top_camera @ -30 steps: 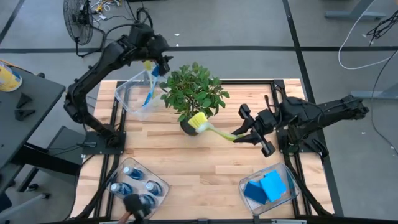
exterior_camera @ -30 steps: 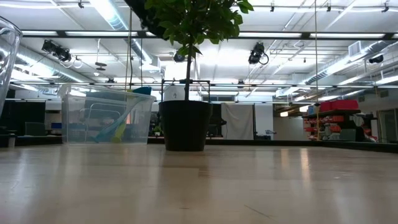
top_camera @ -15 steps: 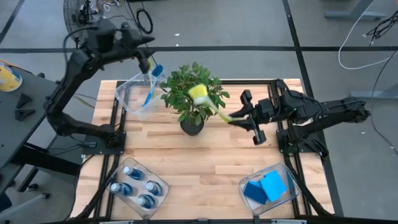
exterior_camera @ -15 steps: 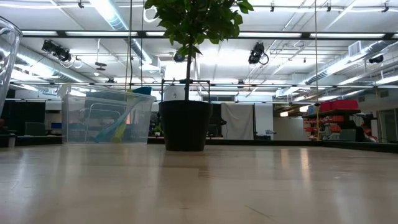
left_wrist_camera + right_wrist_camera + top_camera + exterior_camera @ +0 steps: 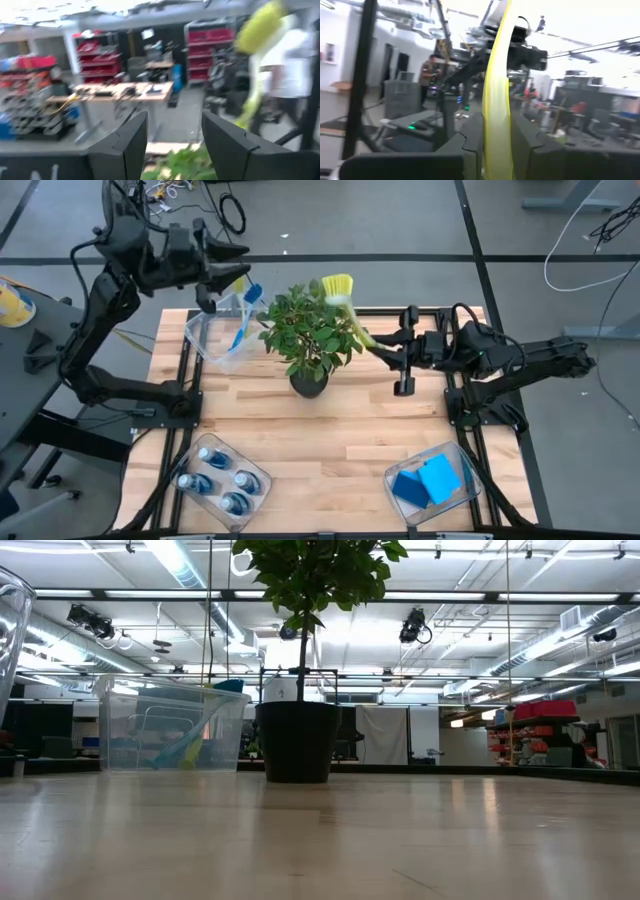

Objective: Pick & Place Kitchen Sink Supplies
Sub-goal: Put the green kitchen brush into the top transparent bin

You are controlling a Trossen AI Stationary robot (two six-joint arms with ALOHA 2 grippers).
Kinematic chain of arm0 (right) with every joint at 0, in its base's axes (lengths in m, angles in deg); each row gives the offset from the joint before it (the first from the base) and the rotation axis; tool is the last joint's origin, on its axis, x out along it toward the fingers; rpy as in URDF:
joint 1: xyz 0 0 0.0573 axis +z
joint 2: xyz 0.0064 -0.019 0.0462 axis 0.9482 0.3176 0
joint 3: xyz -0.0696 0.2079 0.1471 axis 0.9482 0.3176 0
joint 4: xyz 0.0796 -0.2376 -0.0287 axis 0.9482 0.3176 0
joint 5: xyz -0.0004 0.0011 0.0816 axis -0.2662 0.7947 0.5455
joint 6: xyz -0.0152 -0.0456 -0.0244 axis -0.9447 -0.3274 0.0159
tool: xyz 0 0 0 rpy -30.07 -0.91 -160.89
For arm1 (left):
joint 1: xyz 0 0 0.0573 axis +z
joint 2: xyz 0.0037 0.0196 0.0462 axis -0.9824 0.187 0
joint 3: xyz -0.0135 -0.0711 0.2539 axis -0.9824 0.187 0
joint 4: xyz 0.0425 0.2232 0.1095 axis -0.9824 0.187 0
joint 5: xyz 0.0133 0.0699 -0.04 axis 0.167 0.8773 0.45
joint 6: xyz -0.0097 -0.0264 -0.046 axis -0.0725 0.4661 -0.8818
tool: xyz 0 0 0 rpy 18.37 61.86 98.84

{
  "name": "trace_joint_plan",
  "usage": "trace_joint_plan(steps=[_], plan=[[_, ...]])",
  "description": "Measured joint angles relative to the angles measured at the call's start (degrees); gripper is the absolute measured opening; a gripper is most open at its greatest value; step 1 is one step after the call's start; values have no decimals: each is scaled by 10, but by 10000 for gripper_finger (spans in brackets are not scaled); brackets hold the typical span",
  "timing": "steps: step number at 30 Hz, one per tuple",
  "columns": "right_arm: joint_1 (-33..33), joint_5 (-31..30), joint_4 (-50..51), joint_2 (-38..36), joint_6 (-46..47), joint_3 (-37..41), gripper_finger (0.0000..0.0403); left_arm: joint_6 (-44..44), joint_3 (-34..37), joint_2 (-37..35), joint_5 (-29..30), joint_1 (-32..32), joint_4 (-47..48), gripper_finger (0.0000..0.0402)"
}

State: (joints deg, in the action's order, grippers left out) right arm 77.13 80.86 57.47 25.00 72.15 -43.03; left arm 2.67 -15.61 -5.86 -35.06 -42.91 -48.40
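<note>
Pale butcher-block wooden tabletop [image 5: 320,440] framed by black metal rails, standing on grey concrete floor [image 5: 400,220] crossed by dark seams. Black round floor fan [image 5: 125,210] beyond the far left corner. White ceiling with long fluorescent light strips [image 5: 180,560]; red storage shelving [image 5: 545,730] at far right.

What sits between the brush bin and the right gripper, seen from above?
The potted plant sits between bin and right gripper, whose brush reaches over its leaves in the high view.
</note>
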Motion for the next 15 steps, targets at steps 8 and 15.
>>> trace_joint_plan(steps=[8, 15], plan=[[0, -40, -71, 37, -54, 0, 57, -15, 1, 15, -1, -71, -33, 190], [-1, -52, -155, 87, -99, 0, 57, -28, 0, 50, 3, -128, -94, 190]])
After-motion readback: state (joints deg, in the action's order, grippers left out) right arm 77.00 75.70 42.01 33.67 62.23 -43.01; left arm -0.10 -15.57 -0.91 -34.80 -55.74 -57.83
